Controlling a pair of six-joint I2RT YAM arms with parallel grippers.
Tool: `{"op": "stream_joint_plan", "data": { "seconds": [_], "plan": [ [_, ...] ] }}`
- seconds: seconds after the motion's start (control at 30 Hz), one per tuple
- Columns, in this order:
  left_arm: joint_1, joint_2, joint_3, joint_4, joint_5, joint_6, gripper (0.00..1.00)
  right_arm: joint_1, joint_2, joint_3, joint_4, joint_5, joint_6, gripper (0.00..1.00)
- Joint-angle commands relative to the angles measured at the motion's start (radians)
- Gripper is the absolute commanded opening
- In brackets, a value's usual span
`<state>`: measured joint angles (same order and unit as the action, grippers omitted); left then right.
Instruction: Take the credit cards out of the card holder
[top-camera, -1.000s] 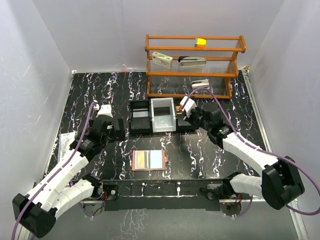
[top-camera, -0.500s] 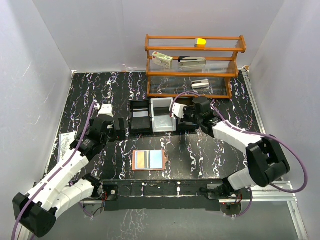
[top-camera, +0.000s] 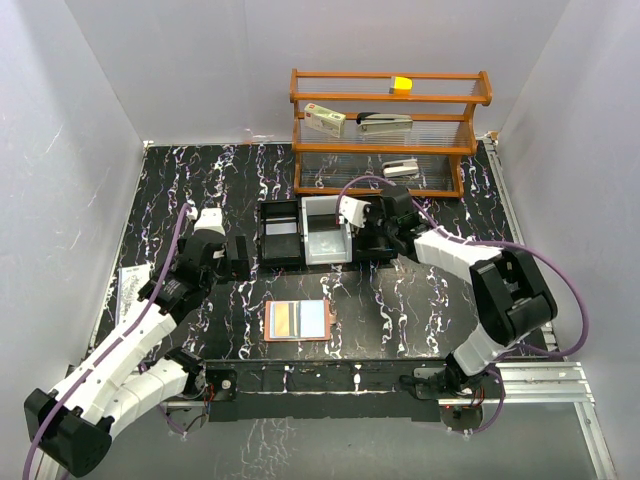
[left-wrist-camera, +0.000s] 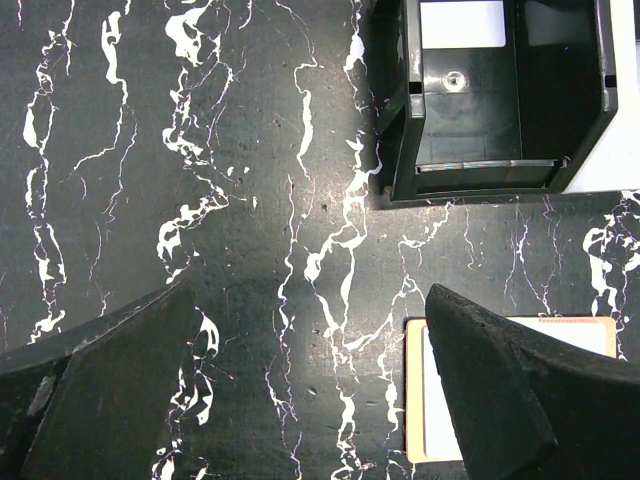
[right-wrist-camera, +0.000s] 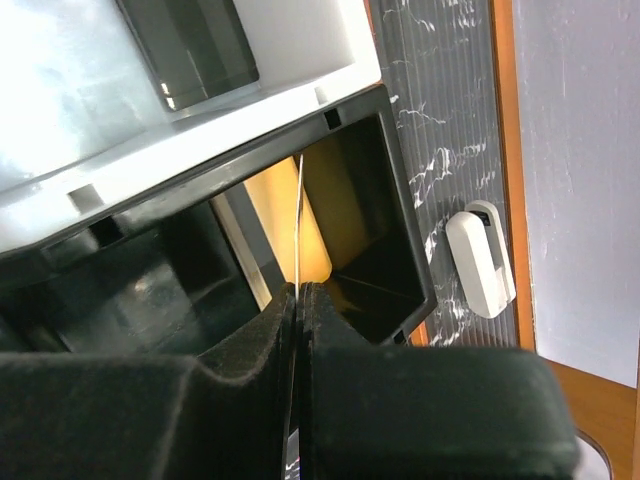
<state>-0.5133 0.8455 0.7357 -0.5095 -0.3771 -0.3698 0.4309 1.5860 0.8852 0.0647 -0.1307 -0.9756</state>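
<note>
The right gripper (right-wrist-camera: 299, 300) has its fingers (right-wrist-camera: 245, 335) pressed shut on a thin card (right-wrist-camera: 299, 215), held edge-on over the right compartment of the tray (top-camera: 263, 236). The step looks like dropping that card there. To do it well, I would keep the card upright and inside the compartment walls and lower it close to the floor. Then I would open and lift straight up, so the card neither clings to a pad nor tips into the white middle compartment. The left gripper (left-wrist-camera: 310, 335) hangs wide open and empty just left of the tray's near corner. The holder (top-camera: 297, 320) lies open in front of the tray, with coloured cards (top-camera: 312, 319) showing in it.

Only the right wrist view shows the pinched card; from the top the wrist hides it. Only the top view shows the whole holder; the left wrist view catches it partly hidden behind a finger
</note>
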Motion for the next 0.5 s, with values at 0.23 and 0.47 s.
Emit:
{"op": "stream_joint_plan", "data": {
  "seconds": [0.23,0.47],
  "plan": [
    [0.004,0.007,0.001,0.002,0.000,0.009,0.99,-0.011,0.103,0.099,0.118,0.042,-0.035,0.00],
    [0.004,0.010,-0.001,0.004,0.004,0.011,0.99,-0.011,0.173,0.112,0.170,0.054,-0.043,0.00]
  ]
}}
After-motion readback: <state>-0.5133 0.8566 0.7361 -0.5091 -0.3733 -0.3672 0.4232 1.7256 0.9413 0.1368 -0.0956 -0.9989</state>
